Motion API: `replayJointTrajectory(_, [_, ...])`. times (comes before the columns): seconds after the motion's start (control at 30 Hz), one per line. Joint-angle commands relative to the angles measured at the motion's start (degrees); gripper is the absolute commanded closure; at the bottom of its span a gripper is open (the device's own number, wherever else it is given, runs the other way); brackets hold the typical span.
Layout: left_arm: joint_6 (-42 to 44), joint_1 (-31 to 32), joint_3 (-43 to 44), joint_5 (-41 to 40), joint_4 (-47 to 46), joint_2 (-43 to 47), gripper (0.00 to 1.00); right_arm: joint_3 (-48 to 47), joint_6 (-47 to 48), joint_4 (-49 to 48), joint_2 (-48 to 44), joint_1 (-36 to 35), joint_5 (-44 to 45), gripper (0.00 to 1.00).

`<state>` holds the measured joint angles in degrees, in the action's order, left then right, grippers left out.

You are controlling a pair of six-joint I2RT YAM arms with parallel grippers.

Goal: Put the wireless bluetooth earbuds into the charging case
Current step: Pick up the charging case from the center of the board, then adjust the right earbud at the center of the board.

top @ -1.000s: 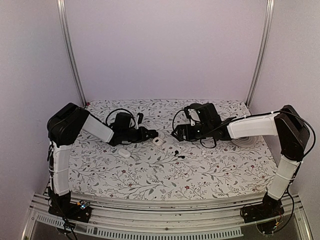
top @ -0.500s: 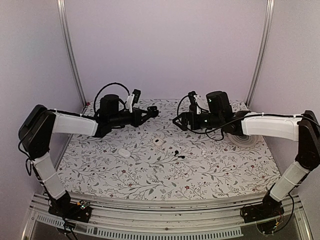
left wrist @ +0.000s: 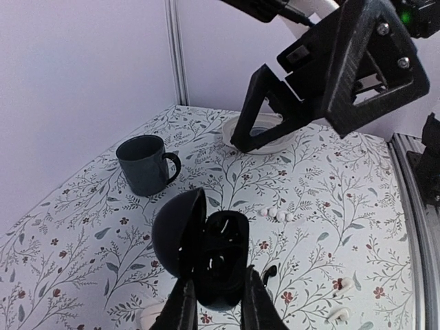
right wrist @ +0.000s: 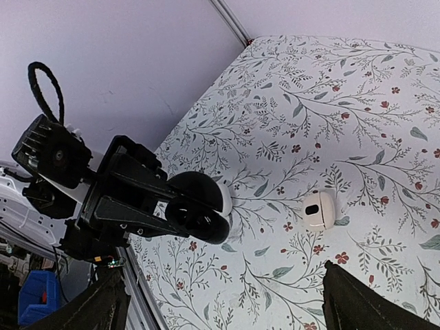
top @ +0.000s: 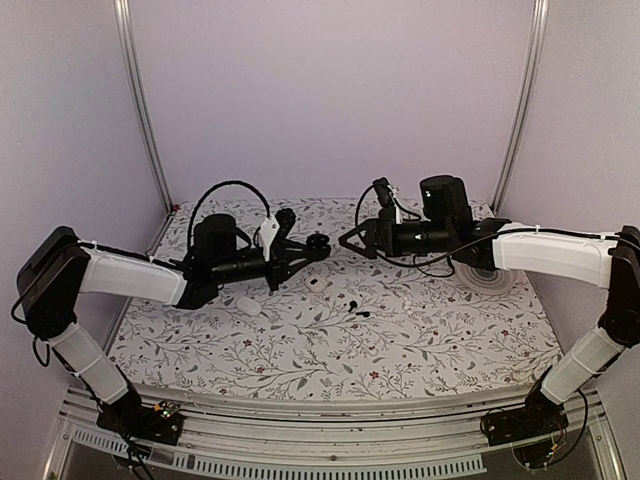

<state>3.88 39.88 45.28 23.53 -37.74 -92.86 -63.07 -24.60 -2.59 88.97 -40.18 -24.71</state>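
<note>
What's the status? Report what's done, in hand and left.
Done: the charging case is open and lifted off the table. In hand: the left end effector grips it; the right end effector is open and empty. Left: both earbuds lie on the table, uninserted.

Lower end of charging case [left wrist: 220,261] behind the left jaws; earbuds [top: 362,313] only tiny dark specks from above.

The left gripper [left wrist: 215,307] pinches the open black charging case [left wrist: 210,261] over the flowery table [left wrist: 330,206]. A dark mug [left wrist: 144,165] stands upright farther back.
</note>
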Motion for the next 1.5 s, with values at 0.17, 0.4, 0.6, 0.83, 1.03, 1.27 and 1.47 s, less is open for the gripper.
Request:
replayJointTrajectory(0.17, [6.9,1.5,-4.6,-2.9,-7.1,5.7,1.00,0.6,1.3,7.4,-3.3,-0.3,3.1,0.03])
replayJointTrajectory(0.4, [5.1,2.4,-10.8,-6.7,-11.4,11.0,1.00,1.5,-0.7,18.0,-1.9,-1.6,17.4,0.15])
replayJointTrajectory(0.6, [3.7,4.2,-14.8,-8.8,-10.9,15.2,1.00,3.2,-6.1,22.2,1.0,-4.1,23.0,0.26])
replayJointTrajectory(0.83, [-3.8,4.4,-19.5,-11.9,-15.0,18.7,1.00,3.7,-13.6,24.2,6.4,-6.4,26.6,0.40])
replayJointTrajectory(1.03, [-4.3,4.3,-21.0,-11.6,-14.9,20.3,1.00,6.4,-17.4,20.7,8.4,-6.6,25.4,0.44])
replayJointTrajectory(1.27, [-4.2,4.3,-20.2,-10.6,-13.7,20.9,1.00,4.1,-19.0,20.6,12.8,-6.6,28.7,0.48])
replayJointTrajectory(1.47, [-3.7,4.3,-20.3,-10.0,-13.2,21.1,1.00,-0.1,-20.0,19.9,15.5,-6.9,28.6,0.52])
